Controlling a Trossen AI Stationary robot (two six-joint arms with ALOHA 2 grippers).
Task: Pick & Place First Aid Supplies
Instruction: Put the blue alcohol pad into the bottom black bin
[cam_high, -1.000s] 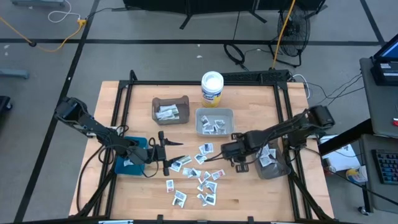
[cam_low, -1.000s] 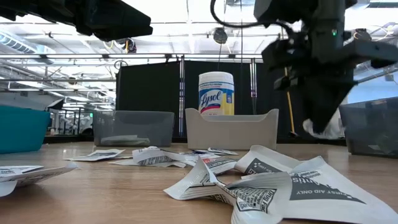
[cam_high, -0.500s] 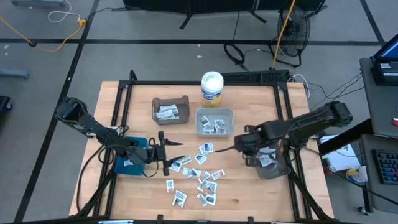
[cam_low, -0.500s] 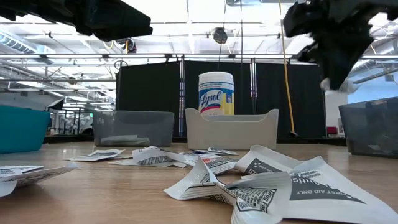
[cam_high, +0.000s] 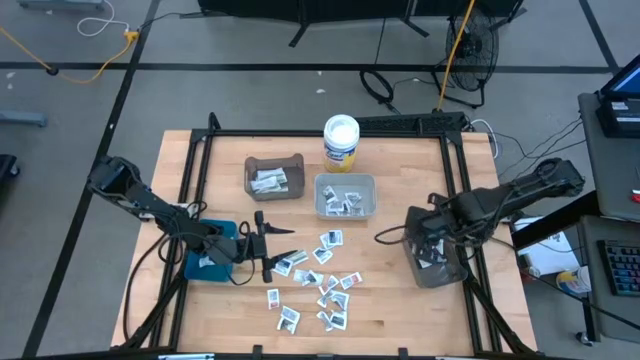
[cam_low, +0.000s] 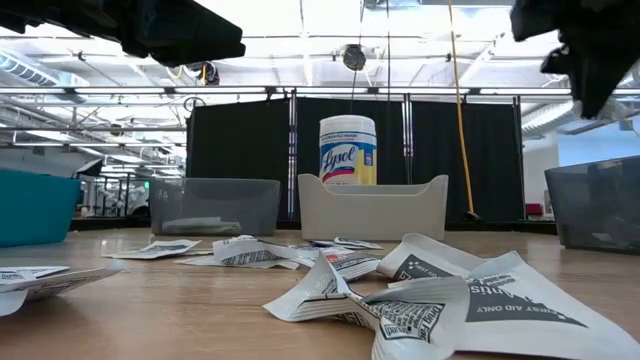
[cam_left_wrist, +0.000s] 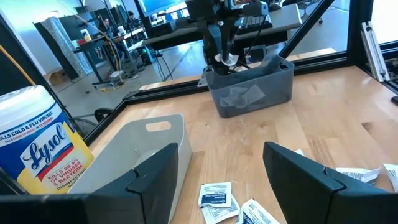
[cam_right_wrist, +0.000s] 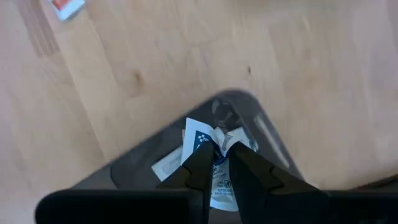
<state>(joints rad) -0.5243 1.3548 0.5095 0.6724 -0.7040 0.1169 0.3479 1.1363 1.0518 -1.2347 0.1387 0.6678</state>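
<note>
Several first aid supplies (cam_high: 316, 278), small white packets with dark print, lie flat on the wooden table's near middle. My right gripper (cam_high: 426, 233) hangs over the grey bin (cam_high: 440, 268) at the table's right side, shut on one white, blue-printed packet (cam_right_wrist: 200, 135). More packets lie in that bin (cam_left_wrist: 244, 94). My left gripper (cam_high: 268, 246) stands open and level beside the teal bin (cam_high: 205, 262), left of the pile, with nothing between its fingers (cam_left_wrist: 155, 177). My right gripper pinches the white packet (cam_right_wrist: 211, 144) between its two fingertips (cam_right_wrist: 200, 163), coming from above and pointing steeply down. The packet is crumpled and sticks out below the fingertips, lifted clear above the grey bin's open top (cam_left_wrist: 225, 60).
A brown bin (cam_high: 273, 177) and a light grey bin (cam_high: 345, 196), both holding packets, stand at the far middle. Behind them stands a white round wipes tub (cam_high: 341, 140). A black frame (cam_high: 455, 180) runs along the table's edges. Bare wood lies between the pile and the grey bin.
My right gripper has carried the packet from beside the pile toward the table's right edge and upward, rolling its wrist, and now hangs over the grey bin. It has stayed shut on the packet. The left arm has kept still.
</note>
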